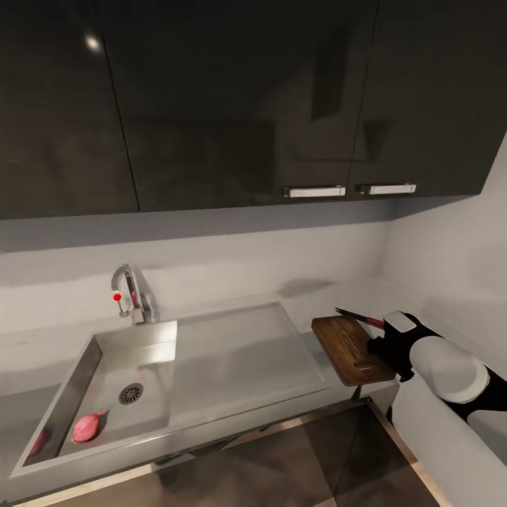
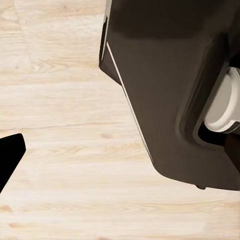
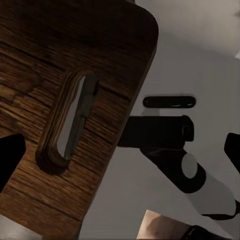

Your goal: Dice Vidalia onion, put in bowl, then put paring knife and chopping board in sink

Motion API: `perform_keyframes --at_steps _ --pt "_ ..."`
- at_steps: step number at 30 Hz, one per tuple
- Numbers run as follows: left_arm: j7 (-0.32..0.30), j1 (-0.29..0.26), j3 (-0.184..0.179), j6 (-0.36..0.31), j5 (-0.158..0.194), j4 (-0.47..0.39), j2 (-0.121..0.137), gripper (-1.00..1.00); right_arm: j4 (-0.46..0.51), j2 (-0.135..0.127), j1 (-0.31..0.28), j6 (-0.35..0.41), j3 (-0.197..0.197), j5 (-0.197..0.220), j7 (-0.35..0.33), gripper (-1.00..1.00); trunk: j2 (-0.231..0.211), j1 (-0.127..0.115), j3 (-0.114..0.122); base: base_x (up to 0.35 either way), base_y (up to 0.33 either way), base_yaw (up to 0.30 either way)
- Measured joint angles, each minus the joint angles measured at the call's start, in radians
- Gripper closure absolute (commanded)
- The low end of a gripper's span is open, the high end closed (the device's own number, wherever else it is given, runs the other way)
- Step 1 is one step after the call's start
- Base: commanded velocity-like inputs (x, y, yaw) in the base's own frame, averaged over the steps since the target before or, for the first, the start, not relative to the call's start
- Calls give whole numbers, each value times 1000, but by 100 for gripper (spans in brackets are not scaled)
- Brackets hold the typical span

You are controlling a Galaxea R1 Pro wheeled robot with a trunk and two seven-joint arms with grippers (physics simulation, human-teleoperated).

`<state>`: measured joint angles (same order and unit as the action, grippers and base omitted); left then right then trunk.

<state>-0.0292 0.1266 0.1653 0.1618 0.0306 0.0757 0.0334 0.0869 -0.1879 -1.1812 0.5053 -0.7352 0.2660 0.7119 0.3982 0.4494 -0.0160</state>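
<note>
Our right arm fills the near right of the head view, its gripper [image 1: 386,346] hovering at the board's [image 1: 348,345] near right edge, beside the slot handle [image 3: 70,120]. We cannot tell how far its fingers are spread or whether they hold anything. Across the board's far corner lies the knife [image 1: 355,317], red-handled, blade pointing left toward the sink [image 1: 211,352].

What our next move turns on is the onion [image 1: 86,427]: it rests in the basin's near left corner, close to the drain [image 1: 131,393], well apart from our right gripper, across the whole drainboard. We judge the left arm the nearer one. Its wrist camera looks down at pale wood floor [image 2: 65,125], its gripper's state unreadable.
</note>
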Motion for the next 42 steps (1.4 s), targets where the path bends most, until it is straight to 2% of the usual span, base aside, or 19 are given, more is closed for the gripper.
perform_keyframes --at_steps 9,12,15,18,30,36,42 --pt "0 0 0 0 0 0 0 -100 -1 2 0 3 -1 5 0 -100 0 0 -3 0 0 0" --pt "0 0 0 0 0 0 0 -100 -1 1 0 4 -1 29 1 -100 0 0 -5 0 0 0" --pt "0 0 0 0 0 0 0 -100 -1 1 0 2 1 72 2 -100 0 0 -9 0 0 0" --pt "0 0 0 0 0 0 0 -100 -1 0 0 2 2 82 3 -100 0 0 -14 0 0 0" --pt "0 0 0 0 0 0 0 -100 0 2 0 -8 6 81 5 -100 0 0 -32 0 0 0" --pt "0 0 0 0 0 0 0 -100 2 4 -1 -52 11 78 20 -100 0 0 -38 0 0 0" --pt "0 0 0 0 0 0 0 -100 2 12 -1 -65 12 78 45 -100 0 0 -39 0 0 0"
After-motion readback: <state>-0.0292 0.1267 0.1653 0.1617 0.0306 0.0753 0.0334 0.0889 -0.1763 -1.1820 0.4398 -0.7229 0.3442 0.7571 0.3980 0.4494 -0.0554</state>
